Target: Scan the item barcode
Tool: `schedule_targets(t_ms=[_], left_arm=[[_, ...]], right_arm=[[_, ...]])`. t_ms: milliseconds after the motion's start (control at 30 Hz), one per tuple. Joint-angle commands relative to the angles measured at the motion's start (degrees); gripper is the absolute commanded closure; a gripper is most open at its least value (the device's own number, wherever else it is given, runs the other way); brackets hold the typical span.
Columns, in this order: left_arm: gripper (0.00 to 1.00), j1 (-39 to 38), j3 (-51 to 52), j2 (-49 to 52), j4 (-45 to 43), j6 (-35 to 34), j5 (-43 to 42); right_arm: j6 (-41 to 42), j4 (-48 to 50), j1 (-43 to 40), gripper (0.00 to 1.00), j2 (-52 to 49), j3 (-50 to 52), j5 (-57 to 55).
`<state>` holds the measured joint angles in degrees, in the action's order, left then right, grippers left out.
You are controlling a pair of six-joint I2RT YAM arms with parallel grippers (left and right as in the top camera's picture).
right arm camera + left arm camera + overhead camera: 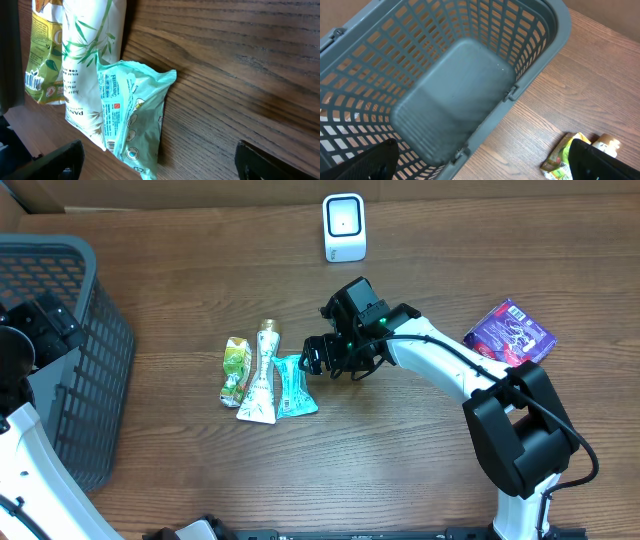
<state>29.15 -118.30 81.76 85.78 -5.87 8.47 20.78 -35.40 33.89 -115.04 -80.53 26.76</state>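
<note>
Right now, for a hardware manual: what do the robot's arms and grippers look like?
The right arm has white rounded links, bulky black joints, a thin black cable and a small green light near the wrist. The right gripper is black. The left arm looks alike: white link, black wrist.

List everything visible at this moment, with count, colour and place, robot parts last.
basket: 1, grey, left edge of the table, nothing visible inside
scanner: 1, white, top centre
green-yellow packet: 1, green and yellow, leftmost in the centre row of three
white pouch: 1, white with green leaf print, middle of that row
mint packet: 1, mint green, right end of the row
purple packet: 1, purple, right side, apart from the rest
table: 1, brown wood
left hand: 1, black, open, above the basket
right hand: 1, black, open, over the mint packet, holding nothing
</note>
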Motion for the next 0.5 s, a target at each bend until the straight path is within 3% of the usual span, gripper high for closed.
schedule_targets(t_ms=[0,467], left_arm=[[0.0,0.09,-0.61,0.0,-0.11,-0.59,0.5],[0.0,0.09,-0.61,0.0,-0.11,-0.59,0.5]], right_arm=[[0.09,0.17,0.02,0.04,-0.31,0.2,0.31],[0.07,-0.44,0.02,0.04,-0.31,0.2,0.33]])
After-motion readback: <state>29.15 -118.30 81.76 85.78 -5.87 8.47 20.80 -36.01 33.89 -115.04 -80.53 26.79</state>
